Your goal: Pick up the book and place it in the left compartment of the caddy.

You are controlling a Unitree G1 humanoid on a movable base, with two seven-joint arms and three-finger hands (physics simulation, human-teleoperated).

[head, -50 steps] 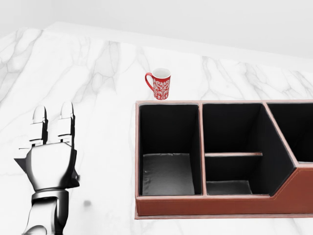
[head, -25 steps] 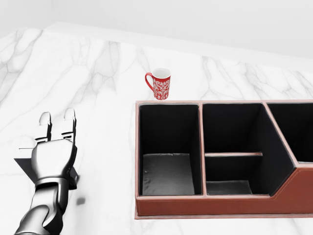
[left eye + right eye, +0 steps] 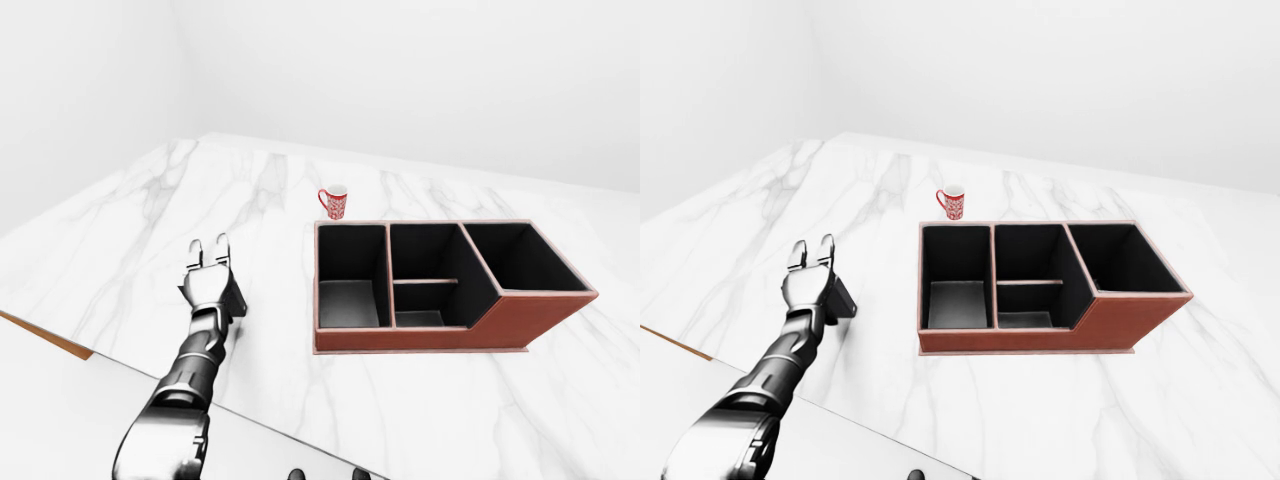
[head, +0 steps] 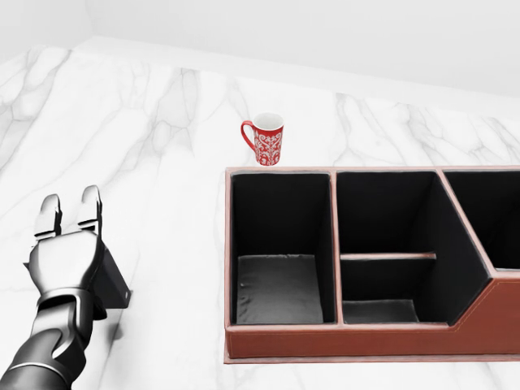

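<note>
Under left hand (image 4: 67, 256), dark book (image 4: 114, 284)

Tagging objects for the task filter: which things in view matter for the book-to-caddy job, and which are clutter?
Job:
- dark book, mostly hidden under the left hand
- caddy, with its left compartment empty

Lying about:
- red patterned mug
- marble table, just the surface

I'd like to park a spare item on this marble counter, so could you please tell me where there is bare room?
Bare marble lies between the left robot hand and the red-brown leather caddy, and left of the red patterned mug. It is tight where that mug stands just above the caddy's left compartment.
</note>
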